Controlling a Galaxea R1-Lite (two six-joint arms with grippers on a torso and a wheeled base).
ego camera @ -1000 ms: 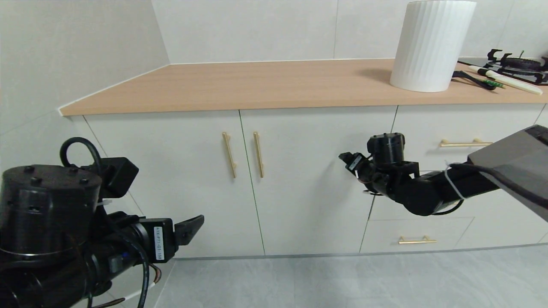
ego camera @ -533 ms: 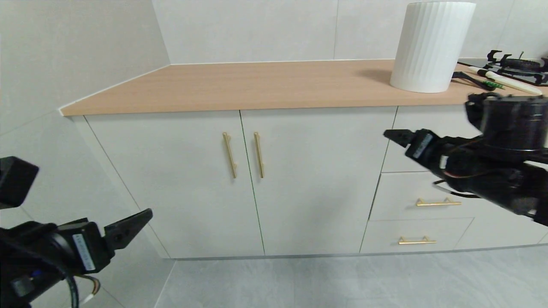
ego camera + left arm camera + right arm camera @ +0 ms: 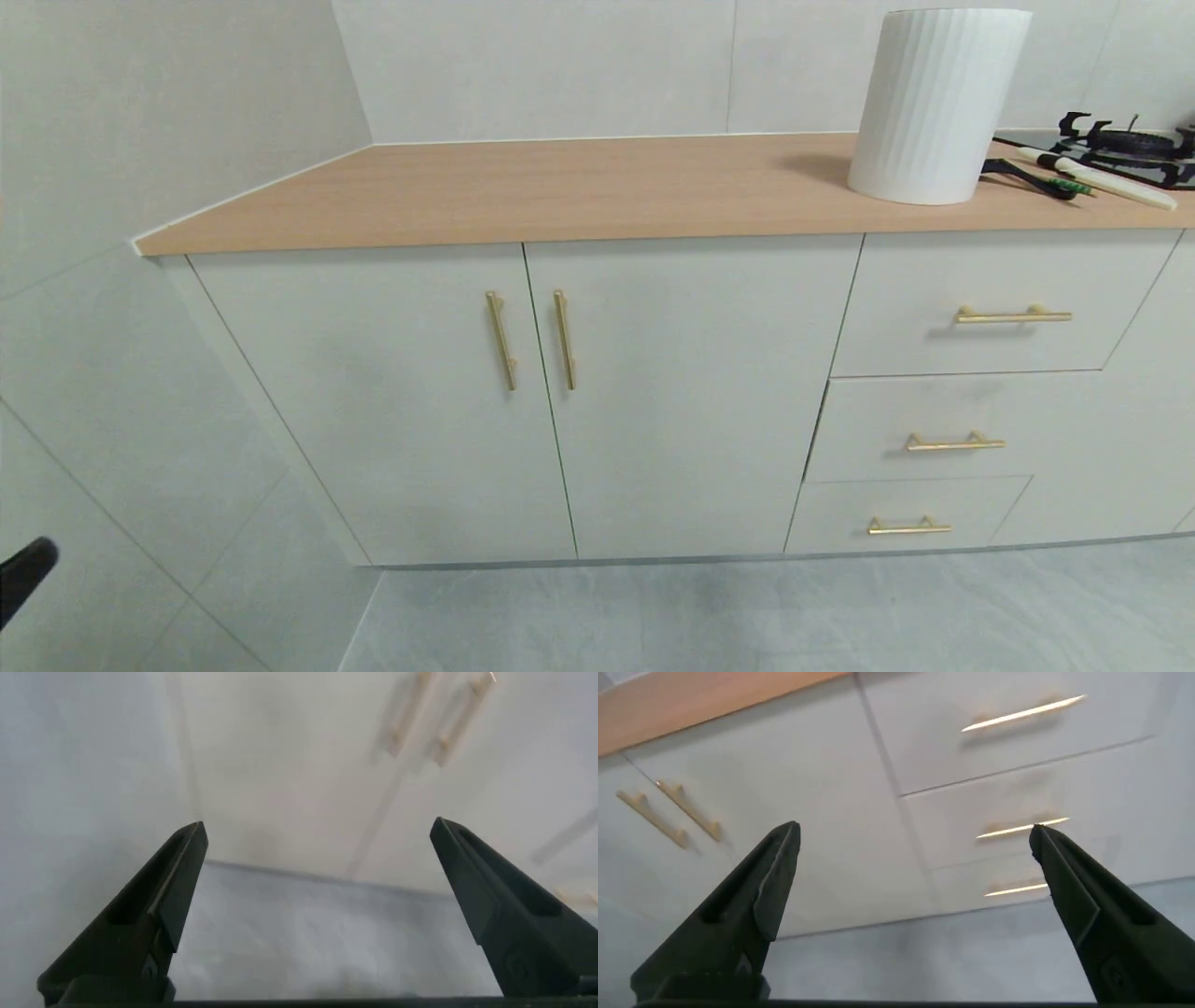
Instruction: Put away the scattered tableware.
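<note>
Wood-grain desk (image 3: 560, 187) carries a white ribbed container (image 3: 938, 103) in the head view. Just beside it, toward the robot's right, the scattered tableware lies flat: a black utensil (image 3: 1027, 175) and a pale long-handled utensil (image 3: 1106, 177), near a black stove grate (image 3: 1130, 140). From the left wrist, the left end effector (image 3: 316, 831) has its fingers spread wide and empty before the cabinet doors (image 3: 280, 765) and the floor (image 3: 318, 933). From the right wrist, the right end effector (image 3: 913, 831) is likewise apart and empty, facing the drawers (image 3: 1046, 756).
</note>
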